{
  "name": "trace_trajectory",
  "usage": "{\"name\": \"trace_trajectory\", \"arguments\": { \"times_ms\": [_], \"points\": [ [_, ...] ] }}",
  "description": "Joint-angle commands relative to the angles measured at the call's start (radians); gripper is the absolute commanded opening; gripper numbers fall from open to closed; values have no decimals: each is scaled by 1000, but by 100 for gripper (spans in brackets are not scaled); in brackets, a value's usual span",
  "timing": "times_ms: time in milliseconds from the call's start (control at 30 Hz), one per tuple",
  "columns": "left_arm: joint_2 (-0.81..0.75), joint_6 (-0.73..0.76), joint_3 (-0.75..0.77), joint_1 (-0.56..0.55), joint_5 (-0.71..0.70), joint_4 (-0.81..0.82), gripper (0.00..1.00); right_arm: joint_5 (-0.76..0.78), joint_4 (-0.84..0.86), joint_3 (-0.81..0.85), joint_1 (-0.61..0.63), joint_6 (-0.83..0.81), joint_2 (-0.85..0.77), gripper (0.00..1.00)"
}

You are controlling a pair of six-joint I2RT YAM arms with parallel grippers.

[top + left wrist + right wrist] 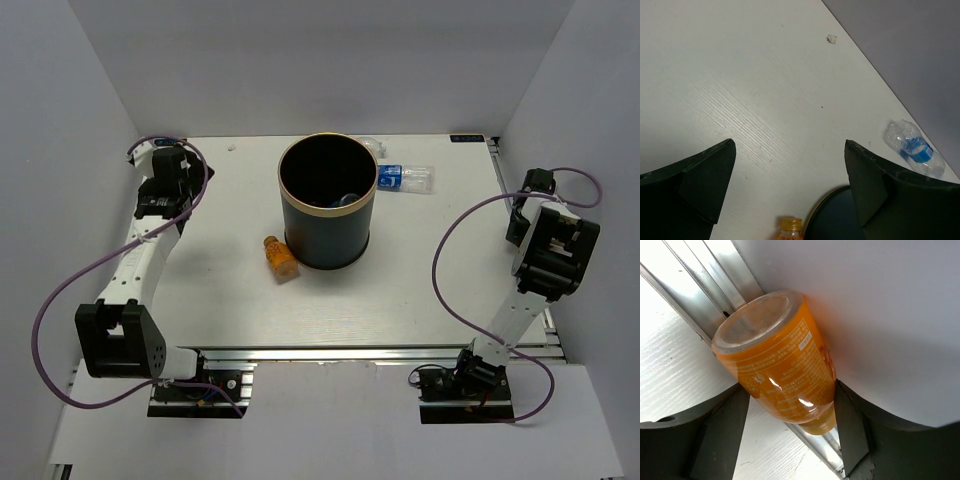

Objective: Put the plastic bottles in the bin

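Note:
The bin (283, 195) stands at the middle back of the table, and something blue lies inside it. A stubby orange bottle (281, 258) lies by the bin's left foot. A clear bottle with a blue label (405, 178) lies to the right of the bin, and another clear one (370, 147) lies behind it. My left gripper (160, 152) is open and empty at the back left (790, 142); its view shows the orange bottle's cap (789, 226), the bin's rim (826, 212) and a clear bottle (914, 147). My right gripper (792, 386) is shut on a second orange bottle (780, 360) against the right wall.
White walls close in the table on the left, back and right. An aluminium rail (700, 280) runs along the table's right edge under my right gripper. A small scrap (831, 38) lies near the back wall. The cables loop beside both arms.

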Motion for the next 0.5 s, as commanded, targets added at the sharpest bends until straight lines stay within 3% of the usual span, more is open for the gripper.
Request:
{"name": "trace_trajectory", "arguments": {
  "times_ms": [0,100,200,467],
  "points": [
    [-68,-53,-28,17,-25,12,98,16,7,27,-14,62,3,19],
    [-64,-65,-30,20,-27,-13,98,7,-8,22,-15,71,-36,0],
    [-62,-54,-36,21,22,-11,98,-40,-48,47,-14,73,-128,0],
    [-55,-56,-41,21,22,-79,98,-500,-56,108,31,59,-414,0]
  ]
}}
